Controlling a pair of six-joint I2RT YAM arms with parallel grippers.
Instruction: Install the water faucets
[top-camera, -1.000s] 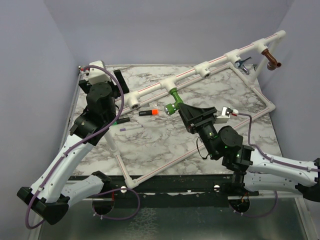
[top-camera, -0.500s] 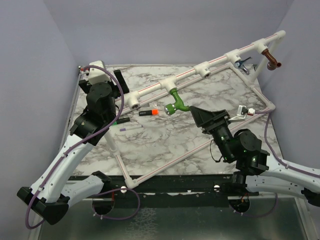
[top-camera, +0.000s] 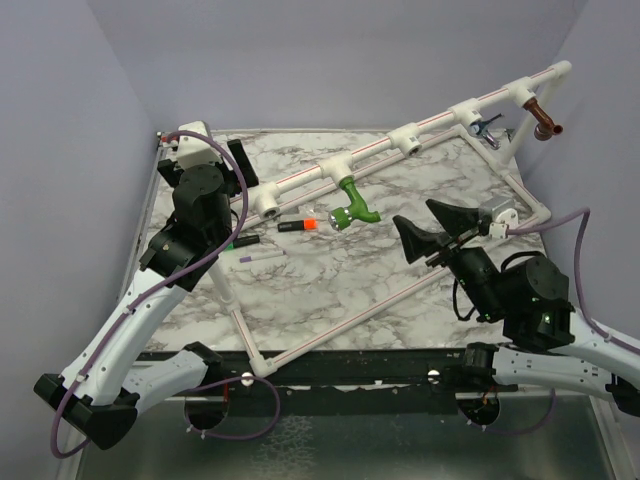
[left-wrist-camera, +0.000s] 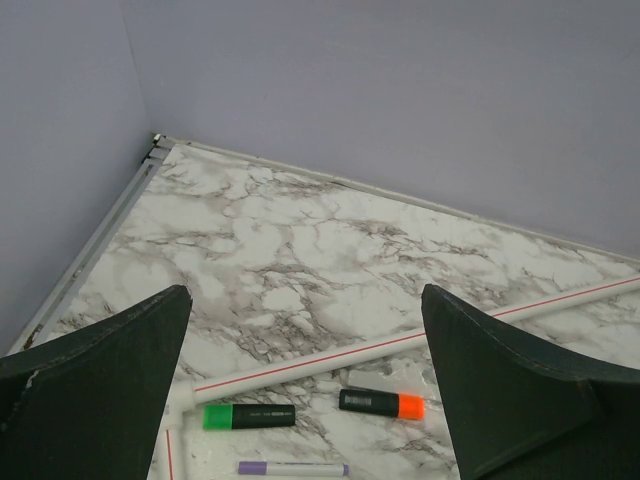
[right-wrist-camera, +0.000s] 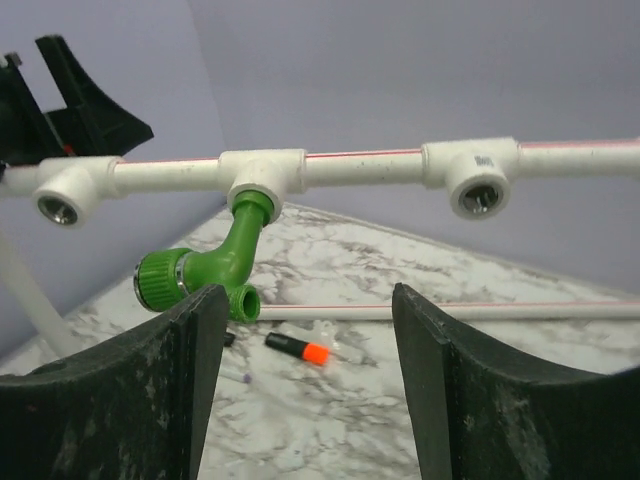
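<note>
Because green faucet (right-wrist-camera: 225, 262) hangs seated in tee fitting (right-wrist-camera: 262, 172), right gripper (top-camera: 414, 212) waits near it, jaws apart, empty; left gripper (left-wrist-camera: 305, 300) parked far left, jaws wide, empty.

No legible text or labels.

Marble tabletop (top-camera: 320, 285), lilac walls (top-camera: 330, 60)
</note>
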